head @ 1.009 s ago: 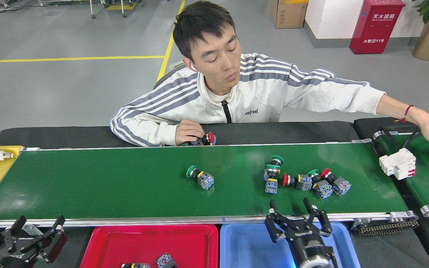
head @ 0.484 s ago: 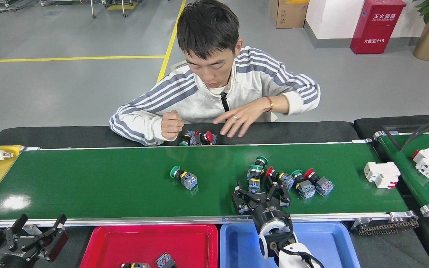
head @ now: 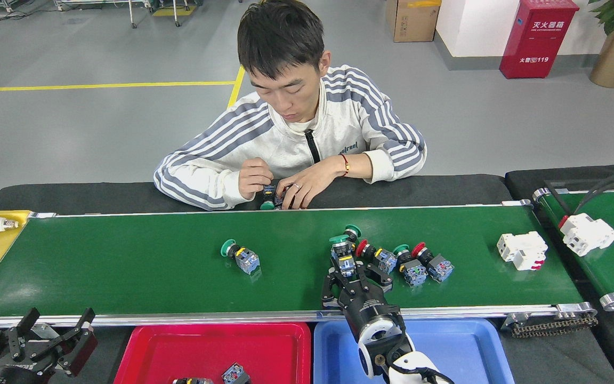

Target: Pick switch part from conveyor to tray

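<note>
The right gripper reaches over the conveyor's near edge, fingers spread around a green-capped switch part lying mid-belt. The left gripper hangs open beside the red tray.

The robot's left gripper is black all over. It has thick, blocky fingers with small round screws in the sides, and tiny white letters are printed on its body, too small to read.

The right gripper is black too, with thin jointed fingers like little bars. Behind it sits a round black wrist with small white letters on it. Next comes a shiny silver ring, then a smooth white shell. A blue glow shows on the wrist, and a thin black cable curls over the white part.
</note>
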